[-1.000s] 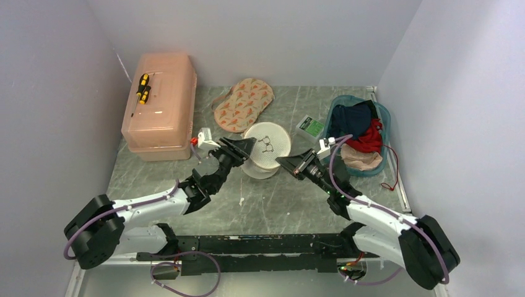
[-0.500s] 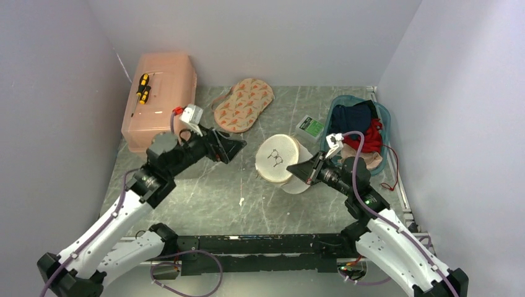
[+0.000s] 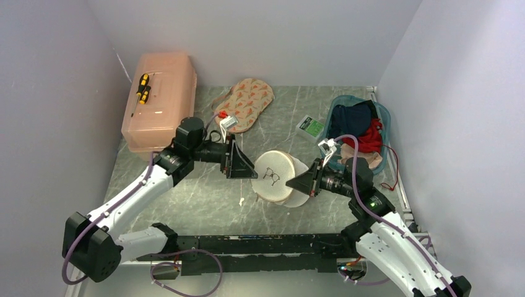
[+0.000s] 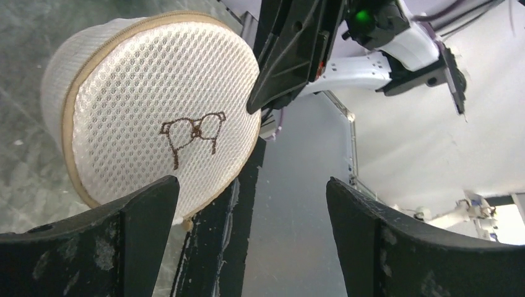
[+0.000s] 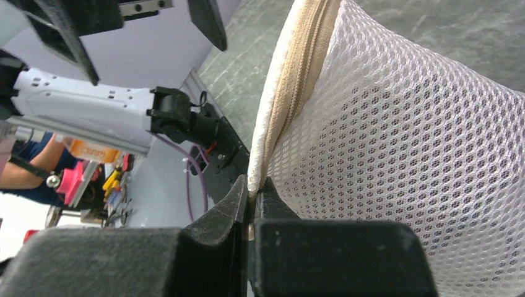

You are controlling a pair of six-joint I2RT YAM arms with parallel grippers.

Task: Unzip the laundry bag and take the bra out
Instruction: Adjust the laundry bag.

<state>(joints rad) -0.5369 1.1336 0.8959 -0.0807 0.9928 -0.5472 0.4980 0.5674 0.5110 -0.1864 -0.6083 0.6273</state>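
The white mesh laundry bag (image 3: 278, 176) is tipped up on its edge off the table, its round lid with the small bra icon facing the left arm. My right gripper (image 3: 298, 184) is shut on the bag's cream zipper rim (image 5: 297, 74), pinched between its fingertips (image 5: 252, 185). My left gripper (image 3: 244, 167) is open and empty just left of the lid. In the left wrist view the lid (image 4: 155, 105) sits above the left finger (image 4: 142, 210). The zipper looks closed. The dark maroon bra is not visible.
A peach plastic box (image 3: 160, 117) with a yellow-black screwdriver (image 3: 143, 88) stands at the back left. A beige two-cup piece with orange marks (image 3: 243, 104) lies at the back. A teal basket (image 3: 389, 124) of clothes is at the right, a green packet (image 3: 311, 127) beside it.
My right gripper has pulled the bag nearer. My left arm has come nearer and turned to the lid side.
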